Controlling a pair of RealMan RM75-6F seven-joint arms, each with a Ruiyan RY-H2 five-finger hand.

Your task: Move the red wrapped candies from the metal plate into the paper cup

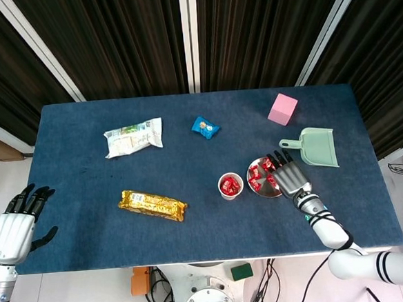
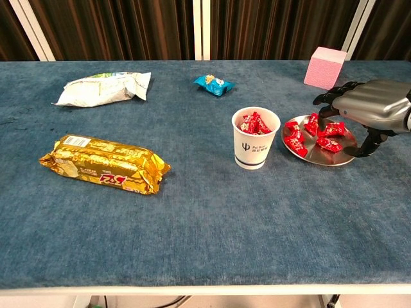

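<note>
Right hand reaching into the candy plate, near the tabletop's front right.

Several red wrapped candies (image 2: 313,133) lie on the metal plate (image 2: 334,158), which sits just right of the paper cup (image 2: 255,138); the cup already holds a few red pieces. The right hand (image 2: 369,109) hovers over the plate's far right rim, fingers (image 2: 325,102) curled down toward the back candies but apart, with nothing pinched between them as far as either view shows. To do this pick well, I judge it should settle on one candy at the pile's edge, close thumb and finger on the wrapper's body, and lift straight up so the plate is not dragged toward the green dustpan (image 1: 315,146) behind it. The left hand (image 1: 15,230) hangs spread and empty off the tabletop's front left corner.
</note>
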